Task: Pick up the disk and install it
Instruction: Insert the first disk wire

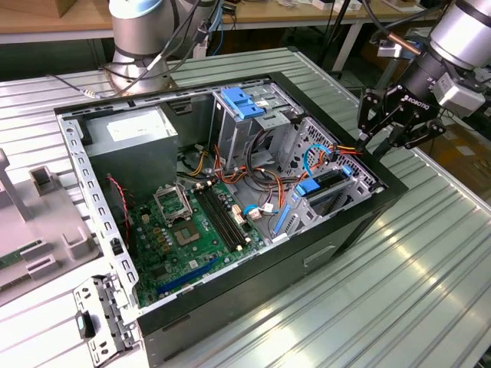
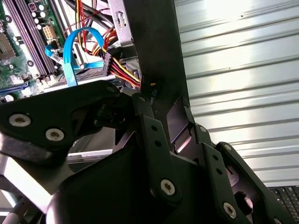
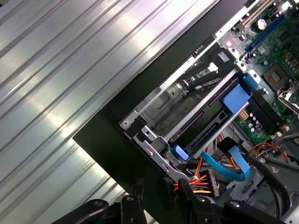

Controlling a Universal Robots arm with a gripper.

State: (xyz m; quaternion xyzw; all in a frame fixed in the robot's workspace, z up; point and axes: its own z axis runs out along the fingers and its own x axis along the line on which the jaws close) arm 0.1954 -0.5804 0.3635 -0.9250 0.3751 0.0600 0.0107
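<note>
One disk (image 1: 327, 182) just beside gripper (image 1: 374, 142)

The desk (image 1: 430, 253) is ribbed, glossy metal sheet that throws back bright glare. On it the computer case (image 1: 360, 222) has matt black outer walls around a dull grey, perforated steel frame. Inside lie a green motherboard (image 1: 184, 230), smooth blue plastic clips (image 3: 236, 98) and shiny blue cable (image 2: 70, 51). The gripper (image 1: 376, 138) is matt black metal with bright screws.
</note>
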